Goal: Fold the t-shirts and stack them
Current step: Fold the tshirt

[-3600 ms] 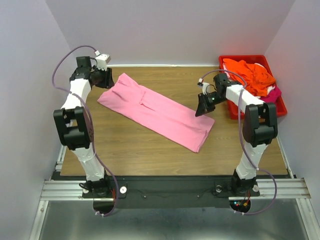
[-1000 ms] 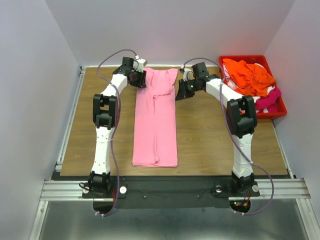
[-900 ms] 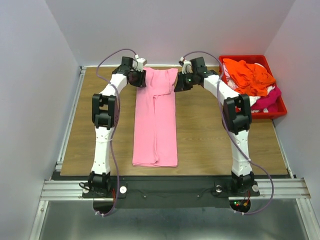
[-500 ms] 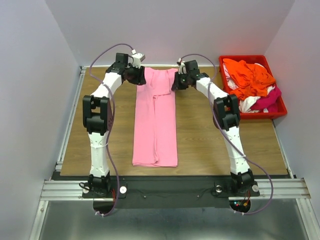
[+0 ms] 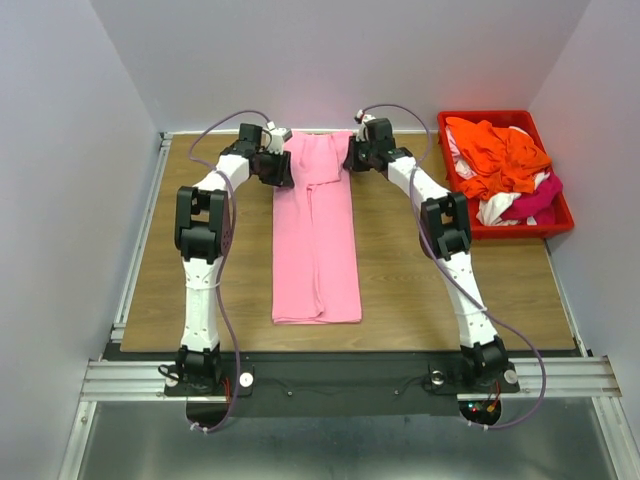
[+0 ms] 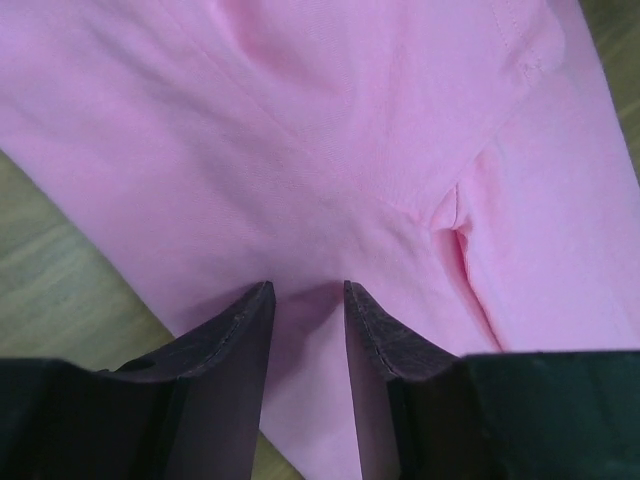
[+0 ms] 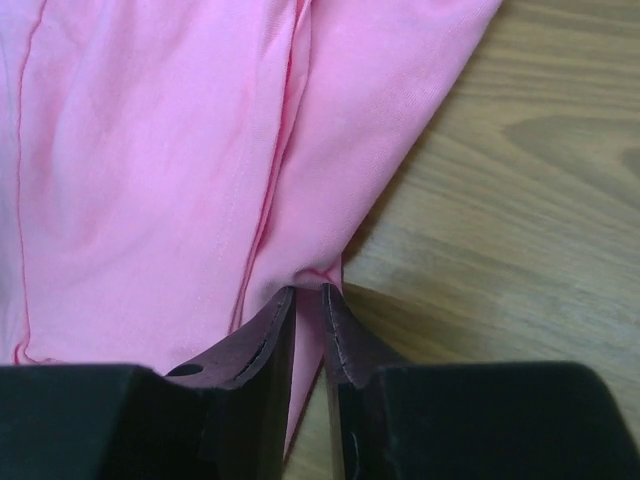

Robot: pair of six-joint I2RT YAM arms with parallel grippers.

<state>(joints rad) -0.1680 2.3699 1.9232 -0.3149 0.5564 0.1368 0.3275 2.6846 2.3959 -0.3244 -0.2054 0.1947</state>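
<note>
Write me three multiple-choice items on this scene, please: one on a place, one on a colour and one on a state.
1. Where does the red bin stand?
A. at the far right corner of the table
B. at its near left corner
C. in its middle

2. What colour is the t-shirt on top in the bin?
A. green
B. blue
C. orange

3. How does the pink t-shirt lie?
A. balled up
B. flat, as a long narrow strip
C. draped over the bin

Answers:
1 A: the bin sits far right in the top view.
2 C: the orange t-shirt covers most of the pile.
3 B: the strip runs from the far edge towards the near edge.
</note>
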